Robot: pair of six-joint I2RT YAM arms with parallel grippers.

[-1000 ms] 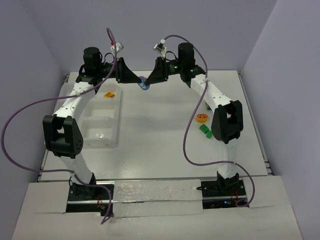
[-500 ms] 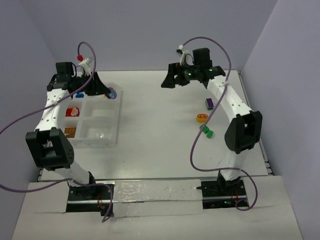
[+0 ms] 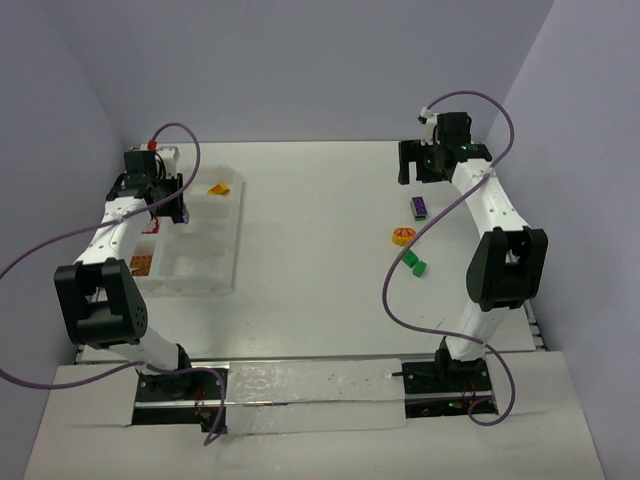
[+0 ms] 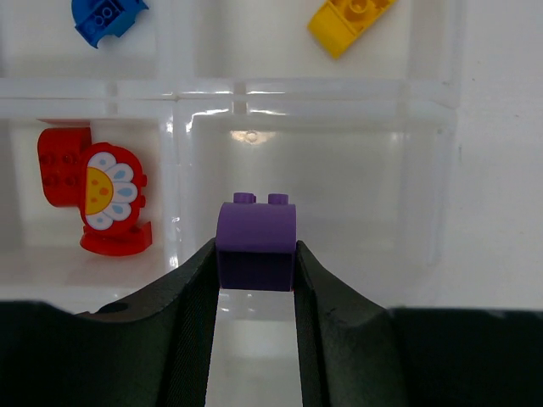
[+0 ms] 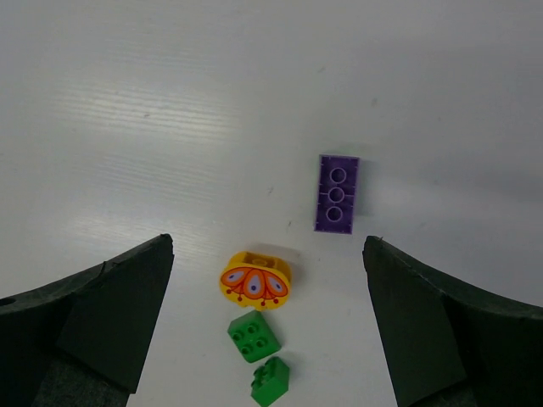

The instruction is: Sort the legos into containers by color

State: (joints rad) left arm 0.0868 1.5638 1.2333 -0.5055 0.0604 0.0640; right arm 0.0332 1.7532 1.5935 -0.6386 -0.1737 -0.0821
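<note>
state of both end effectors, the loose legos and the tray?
left end effector: shut on purple arched brick, over the tray
right end effector: open, holding nothing
purple flat brick: loose on table
butterfly piece: loose on table
green bricks: loose on table
tray: red flower piece, blue piece, yellow piece in separate compartments

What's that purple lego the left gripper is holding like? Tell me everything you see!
The purple lego is a small smooth plastic piece with a curved top and two little studs on its far end. The left gripper pinches its sides, holding it over a bare compartment of the clear tray.
</note>
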